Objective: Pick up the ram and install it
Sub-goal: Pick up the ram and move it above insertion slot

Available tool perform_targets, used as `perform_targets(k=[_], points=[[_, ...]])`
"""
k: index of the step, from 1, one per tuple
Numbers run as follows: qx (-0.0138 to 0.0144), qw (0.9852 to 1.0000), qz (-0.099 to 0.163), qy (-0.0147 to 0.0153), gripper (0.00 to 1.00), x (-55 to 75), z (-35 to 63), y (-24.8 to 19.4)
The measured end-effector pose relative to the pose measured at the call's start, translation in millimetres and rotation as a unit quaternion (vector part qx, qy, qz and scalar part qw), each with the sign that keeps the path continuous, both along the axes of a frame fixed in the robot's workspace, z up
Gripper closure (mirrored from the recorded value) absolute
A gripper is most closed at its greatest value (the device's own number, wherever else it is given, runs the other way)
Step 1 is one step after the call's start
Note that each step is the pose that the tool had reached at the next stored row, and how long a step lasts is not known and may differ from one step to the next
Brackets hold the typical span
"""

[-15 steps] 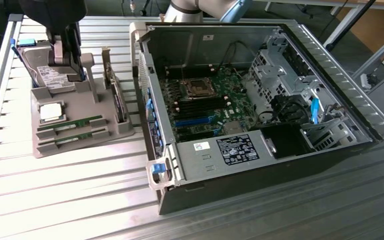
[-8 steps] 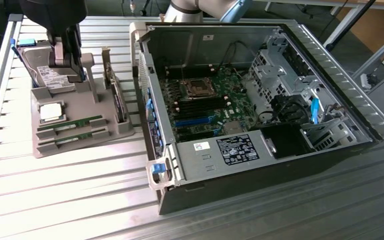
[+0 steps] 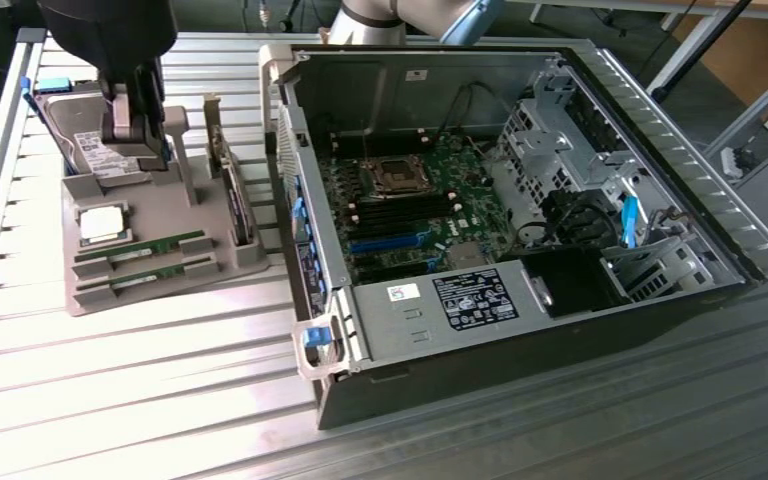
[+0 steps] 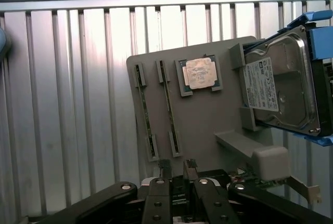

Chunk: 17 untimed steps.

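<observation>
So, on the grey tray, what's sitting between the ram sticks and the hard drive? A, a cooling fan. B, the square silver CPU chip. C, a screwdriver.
B: the CPU chip lies in its pocket on the grey tray, with the two ram sticks on one side and the hard drive on the other.

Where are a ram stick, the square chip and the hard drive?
ram stick (image 3: 144, 247): exterior view, middle of its green board.
square chip (image 4: 201, 73): wrist view, its metal top.
hard drive (image 4: 263, 84): wrist view, its white label.
</observation>
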<state>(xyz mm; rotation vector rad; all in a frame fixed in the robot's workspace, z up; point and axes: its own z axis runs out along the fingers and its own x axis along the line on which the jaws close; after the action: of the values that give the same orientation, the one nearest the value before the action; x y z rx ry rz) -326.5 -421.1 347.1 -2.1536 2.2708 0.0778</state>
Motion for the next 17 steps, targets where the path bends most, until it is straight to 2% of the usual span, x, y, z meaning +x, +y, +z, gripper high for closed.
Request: perform_targets(k=[3,4,17], points=[[0.0,1.0,0.0,0.0,0.78,0.0,-1.3,0.0],[0.0,1.0,0.0,0.0,0.78,0.0,-6.1,0.0],[0.0,1.0,0.0,0.0,0.78,0.0,-8.7,0.0]])
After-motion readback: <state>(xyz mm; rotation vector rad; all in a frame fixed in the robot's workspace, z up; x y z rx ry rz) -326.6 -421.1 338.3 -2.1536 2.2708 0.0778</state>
